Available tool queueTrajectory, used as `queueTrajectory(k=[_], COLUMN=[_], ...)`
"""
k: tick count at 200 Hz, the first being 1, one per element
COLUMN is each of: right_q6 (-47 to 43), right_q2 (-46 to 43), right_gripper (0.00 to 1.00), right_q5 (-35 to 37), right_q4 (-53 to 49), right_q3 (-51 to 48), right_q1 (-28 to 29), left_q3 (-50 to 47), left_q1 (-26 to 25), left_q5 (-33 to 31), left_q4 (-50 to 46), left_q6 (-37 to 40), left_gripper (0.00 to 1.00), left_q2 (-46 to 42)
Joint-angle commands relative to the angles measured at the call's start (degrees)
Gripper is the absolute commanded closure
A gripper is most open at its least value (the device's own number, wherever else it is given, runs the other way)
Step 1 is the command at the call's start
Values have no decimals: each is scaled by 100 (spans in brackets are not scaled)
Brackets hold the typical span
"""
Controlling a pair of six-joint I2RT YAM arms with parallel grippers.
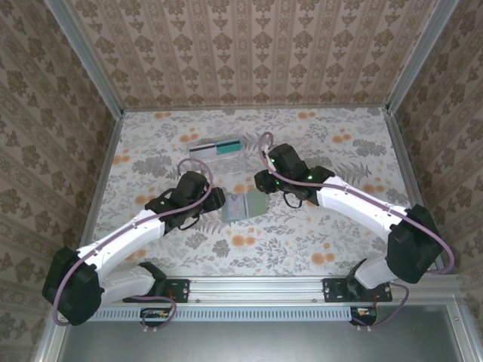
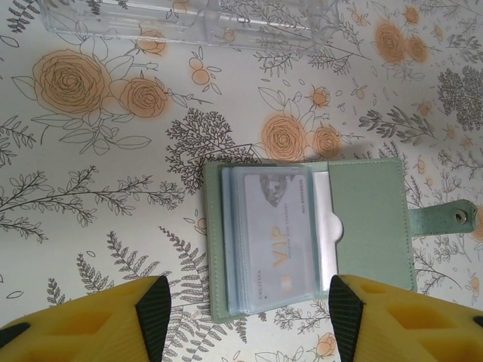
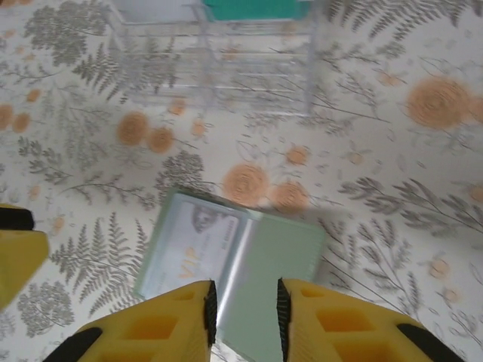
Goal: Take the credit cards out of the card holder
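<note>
Nearest us in the left wrist view, the left hand (image 2: 249, 311) is spread wide and holds nothing. The card holder (image 2: 366, 219) lies flat on the table (image 2: 75, 188) just beyond its fingertips, only partly within the span of the gap. The holder is open, with its spread running across the hand from finger to finger. The card (image 2: 275, 241) in the clear sleeve has its long axis pointing away from us. The sleeve's thumb notch faces the plain green flap, so we judge the card would slide out sideways, toward the snap tab (image 2: 453, 217).

The right hand (image 3: 243, 313) has its fingers only a narrow gap apart, poised over the holder's fold, with nothing visibly clamped between them. From above, both hands flank the holder closely, left hand on its left and right hand at its far right corner. We judge the left hand better squared to it.

Farther back stands a clear plastic box (image 3: 219, 68), apart from the holder.
</note>
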Motion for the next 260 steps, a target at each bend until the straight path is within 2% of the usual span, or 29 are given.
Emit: queueTrajectory(k=[1,30,55,99,130,196,226,260], right_q6=[-117,-77,-34,247,471,678,656,656], right_q2=[501,995,1293,1291,1225,1291,1267,1275], right_gripper=[74,81,83,84,84,85,85,85], right_q5=[-181,-254,-255,-330,-471,-554,-557,-546], right_q4=[-242,20,176,540,816,1085,1061,1082], right_q3=[195,37,-218,-820,-1117,-1284,-1257,-1270], right_q1=[59,35,33,33,36,91,94,92], left_q3=[210,247,191,112,81,57,-2,-103], left_q1=[-19,-27,-37,-16,55,172,226,245], left_q5=[-71,87,226,443,746,1009,1019,1147], left_q4=[-27,11,229,633,952,1281,1343,1556], left_q6=[128,193,199,167,118,71,46,-4], left_gripper=[40,44,53,70,75,75,70,70], left_q2=[43,222,388,822,1240,1856,2026,2202])
